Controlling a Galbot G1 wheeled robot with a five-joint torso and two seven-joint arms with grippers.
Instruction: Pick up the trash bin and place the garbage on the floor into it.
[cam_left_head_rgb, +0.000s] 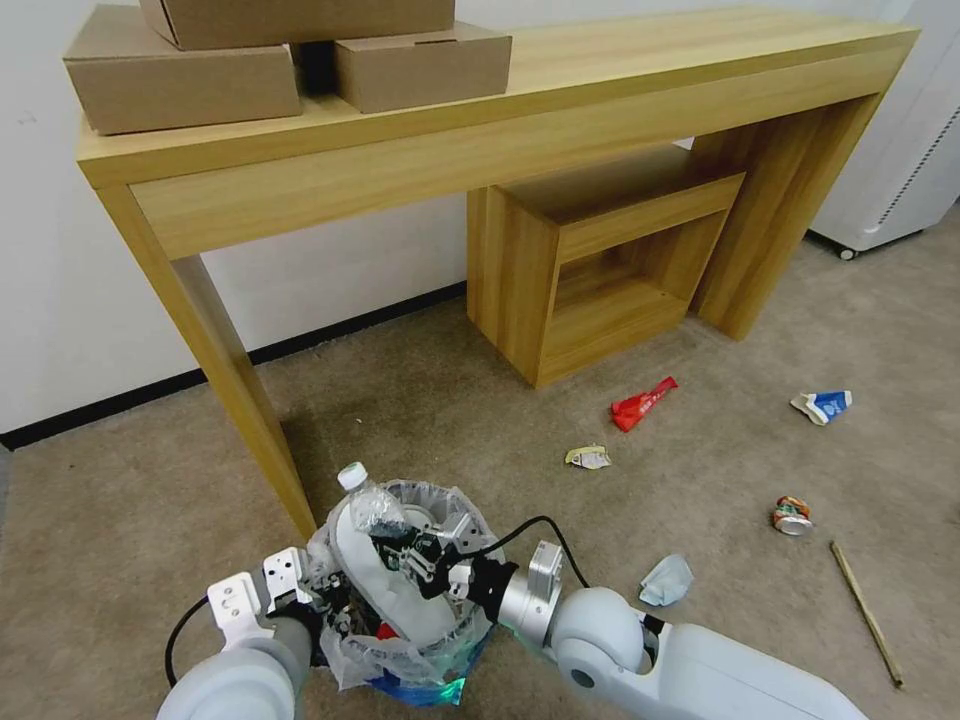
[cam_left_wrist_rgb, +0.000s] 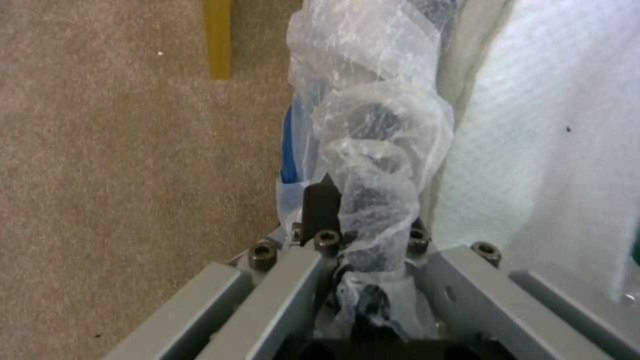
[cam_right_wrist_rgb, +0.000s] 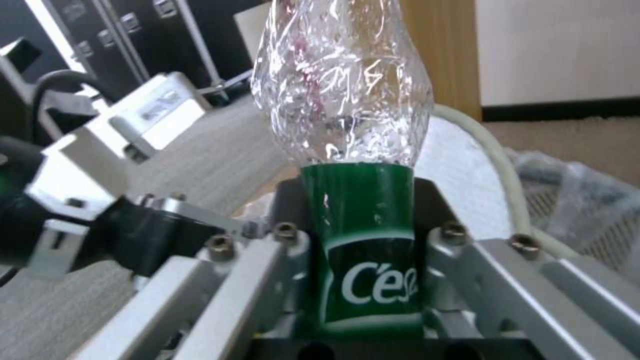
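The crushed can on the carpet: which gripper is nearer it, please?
Right. The right gripper, holding a bottle over the bin, is nearer the can; the left gripper grips the bin's left rim.

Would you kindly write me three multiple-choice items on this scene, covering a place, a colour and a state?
1. Where is the red wrapper?
A. on the floor by the wooden cube shelf
B. on the desk
C. in the bin

2. What colour is the bottle's label?
A. red
B. green
C. yellow

3. What is the left gripper doing?
A. hanging open above the floor
B. holding the can
C. clamping the bin's bagged rim

Answers:
1 A, it lies on the carpet in front of the shelf.
2 B, the right wrist view shows a green label in the right gripper.
3 C, the left wrist view shows its fingers pinching the plastic-covered rim.
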